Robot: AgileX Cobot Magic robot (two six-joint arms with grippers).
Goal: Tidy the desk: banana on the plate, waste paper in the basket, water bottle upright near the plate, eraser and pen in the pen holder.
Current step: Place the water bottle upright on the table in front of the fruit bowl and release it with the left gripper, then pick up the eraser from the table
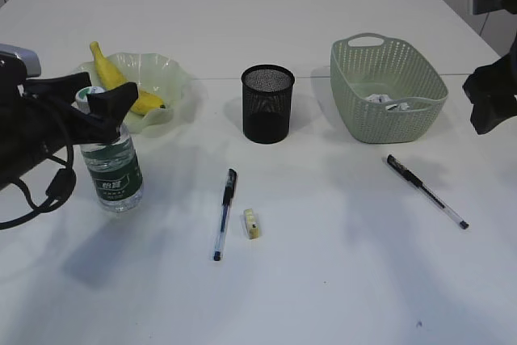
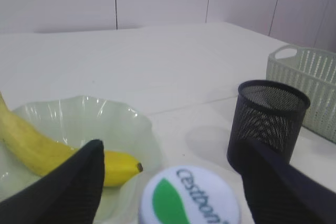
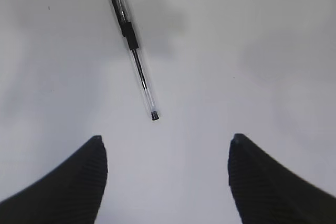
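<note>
The banana [image 1: 121, 80] lies in the pale-green plate [image 1: 167, 69] at the left. Beside the plate the water bottle [image 1: 115, 169] stands upright. My left gripper [image 1: 98, 93] is open, its fingers either side of the white cap [image 2: 189, 196] with gaps showing. In the left wrist view the left gripper [image 2: 170, 148] looks over the banana [image 2: 31, 145] and the plate [image 2: 134, 124]. The black pen holder [image 1: 267, 104] stands mid-table. One pen [image 1: 225, 212] and the eraser [image 1: 253, 223] lie in front of it. Waste paper [image 1: 383, 101] sits in the basket [image 1: 388, 123]. My right gripper [image 3: 167, 138] hangs open above the table, near a second pen [image 3: 134, 52].
The second pen [image 1: 426, 191] lies at the right, in front of the basket. My right gripper [image 1: 489, 103] hovers at the table's right edge. The pen holder [image 2: 268, 121] and basket [image 2: 307, 85] stand to the right of the bottle. A seam crosses the white desk [image 1: 323, 280].
</note>
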